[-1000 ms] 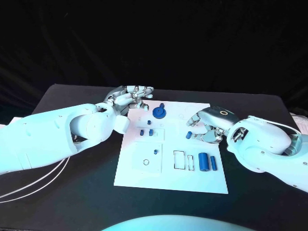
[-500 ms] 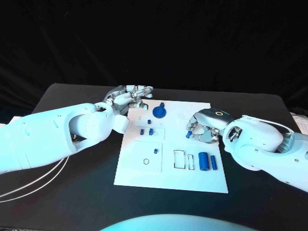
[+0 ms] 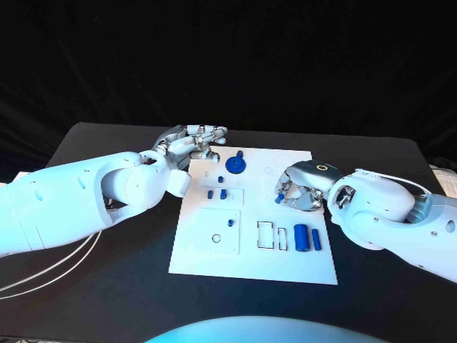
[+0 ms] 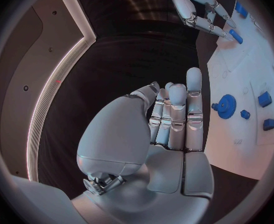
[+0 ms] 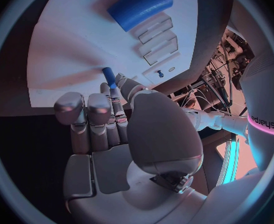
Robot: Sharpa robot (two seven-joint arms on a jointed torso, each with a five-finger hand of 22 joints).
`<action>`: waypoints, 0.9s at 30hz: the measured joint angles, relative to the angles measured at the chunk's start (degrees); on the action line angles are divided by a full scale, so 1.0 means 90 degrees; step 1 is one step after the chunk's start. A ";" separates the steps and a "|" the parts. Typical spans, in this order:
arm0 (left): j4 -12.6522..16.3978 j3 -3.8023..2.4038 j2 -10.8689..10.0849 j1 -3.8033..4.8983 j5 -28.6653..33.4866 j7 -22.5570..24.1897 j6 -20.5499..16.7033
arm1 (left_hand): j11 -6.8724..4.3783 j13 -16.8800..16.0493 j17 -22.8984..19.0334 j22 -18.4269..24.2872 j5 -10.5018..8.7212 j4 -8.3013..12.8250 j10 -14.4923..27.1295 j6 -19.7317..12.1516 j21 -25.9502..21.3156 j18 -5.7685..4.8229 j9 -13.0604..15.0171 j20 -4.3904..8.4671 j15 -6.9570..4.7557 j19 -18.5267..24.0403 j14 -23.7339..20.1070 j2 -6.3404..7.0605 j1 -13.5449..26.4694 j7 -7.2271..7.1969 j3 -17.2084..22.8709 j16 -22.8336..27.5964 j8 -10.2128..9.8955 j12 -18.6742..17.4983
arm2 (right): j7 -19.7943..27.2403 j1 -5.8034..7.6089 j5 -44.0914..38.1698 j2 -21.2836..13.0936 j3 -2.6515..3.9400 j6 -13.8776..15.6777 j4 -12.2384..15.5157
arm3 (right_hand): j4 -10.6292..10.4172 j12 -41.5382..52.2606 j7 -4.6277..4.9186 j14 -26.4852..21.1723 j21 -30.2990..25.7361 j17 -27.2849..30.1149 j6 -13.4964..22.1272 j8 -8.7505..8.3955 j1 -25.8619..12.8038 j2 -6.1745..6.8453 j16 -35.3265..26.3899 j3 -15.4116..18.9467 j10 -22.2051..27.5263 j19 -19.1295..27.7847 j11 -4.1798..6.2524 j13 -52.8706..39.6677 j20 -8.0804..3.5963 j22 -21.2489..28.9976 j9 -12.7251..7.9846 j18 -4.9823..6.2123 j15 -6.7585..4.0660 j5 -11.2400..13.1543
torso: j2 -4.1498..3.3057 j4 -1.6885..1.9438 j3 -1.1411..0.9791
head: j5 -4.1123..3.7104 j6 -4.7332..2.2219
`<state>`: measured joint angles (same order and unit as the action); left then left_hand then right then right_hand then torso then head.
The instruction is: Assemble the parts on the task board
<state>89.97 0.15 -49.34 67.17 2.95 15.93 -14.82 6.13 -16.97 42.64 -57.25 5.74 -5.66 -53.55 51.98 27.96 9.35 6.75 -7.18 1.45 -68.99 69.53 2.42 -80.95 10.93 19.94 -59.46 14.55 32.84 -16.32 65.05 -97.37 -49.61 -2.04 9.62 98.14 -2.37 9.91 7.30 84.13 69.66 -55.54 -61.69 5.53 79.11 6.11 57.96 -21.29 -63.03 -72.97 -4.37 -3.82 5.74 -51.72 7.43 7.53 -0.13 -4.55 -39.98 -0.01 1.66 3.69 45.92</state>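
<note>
Your left hand (image 3: 193, 142) sat at the far left corner of the white board (image 3: 213, 261), fingers curled together with nothing in them — the wrist view showed the fingers (image 4: 176, 115) side by side, off the plate's edge. Just right of it on the board lay the blue gear (image 3: 235, 166), and nearer you two small blue blocks (image 3: 216, 194) stood side by side. Further toward you were a square panel with a small ring (image 3: 216, 239), two narrow slots, then a fat blue cylinder (image 3: 300, 236) and a thin blue rod (image 3: 315, 239) beside it. Your right hand (image 3: 298, 189) hovered over the board's right edge, pinching a small blue peg (image 3: 279, 198) — its tip showed past the fingertips (image 5: 106, 90).
</note>
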 measured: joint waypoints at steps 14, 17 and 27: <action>-0.0001 0.0000 0.0011 0.0000 -0.0021 -0.0014 0.0051 | 0.0000 0.0000 -0.0035 0.0009 0.0000 0.0000 0.0000 0.0000 -0.0026 -0.0001 0.0000 0.0000 0.0000 0.0000 0.0000 0.0000 0.0000 0.0000 0.0000 0.0000 0.0060 0.0023 | 0.0005 -0.0063 -0.0007 0.0119 -0.0002 0.0001 -0.0162 | 0.0062 -0.0004 0.0002 -0.0023 0.0007 -0.0026 -0.0135 0.0027 0.0145 -0.0144 0.0038 -0.0193 -0.0132 -0.0025 0.0026 0.0015 -0.0025 -0.0037 0.0016 0.0000 -0.0023 0.0032 | 0.0002 -0.0001 0.0001 | -0.0015 0.0032; 0.0000 0.0000 0.0013 0.0000 -0.0032 -0.0023 0.0072 | 0.0000 0.0000 -0.0035 0.0009 0.0000 0.0000 0.0000 0.0000 -0.0026 0.0000 0.0000 0.0000 0.0000 0.0000 0.0000 0.0000 0.0000 0.0000 0.0000 0.0000 0.0060 0.0025 | 0.0006 -0.0067 -0.0029 0.0129 -0.0002 0.0005 -0.0179 | 0.0180 -0.0040 0.0008 0.0000 0.0054 -0.0049 -0.0189 0.0043 0.0234 -0.0227 0.0038 -0.0357 -0.0209 -0.0047 0.0026 0.0023 -0.0047 -0.0093 0.0024 0.0000 -0.0046 0.0104 | 0.0003 0.0001 0.0001 | -0.0024 0.0042; -0.0009 0.0000 0.0016 0.0000 -0.0062 -0.0064 0.0121 | 0.0000 0.0006 -0.0046 0.0015 0.0000 0.0018 0.0000 0.0000 -0.0025 0.0000 0.0000 0.0000 0.0000 0.0000 0.0000 0.0000 0.0000 -0.0001 -0.0018 0.0000 0.0060 0.0025 | -0.0003 -0.0089 -0.0143 0.0147 -0.0013 0.0095 -0.0189 | 0.0411 -0.0043 0.0043 -0.0023 0.0277 -0.0240 -0.0298 0.0098 0.0415 -0.0274 0.0267 -0.0733 -0.0330 -0.0183 -0.0079 0.0003 -0.0090 -0.0427 0.0066 -0.0001 -0.0068 0.0178 | 0.0006 -0.0001 -0.0002 | -0.0016 0.0032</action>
<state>89.89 0.15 -49.19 67.17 2.39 15.35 -13.73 6.13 -16.92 42.23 -57.12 5.74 -5.50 -53.54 51.98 27.73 9.35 6.75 -7.18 1.45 -68.99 69.53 2.42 -80.95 10.93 19.78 -59.46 15.08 33.07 -16.35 64.25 -98.66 -48.28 -2.15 10.47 96.44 1.33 9.53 7.68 83.93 72.15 -57.70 -64.36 6.42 82.84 3.64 60.36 -27.88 -66.00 -74.62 -5.08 -3.79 4.93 -55.56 8.03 7.52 -0.74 -2.95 -39.92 -0.02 1.64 3.54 46.20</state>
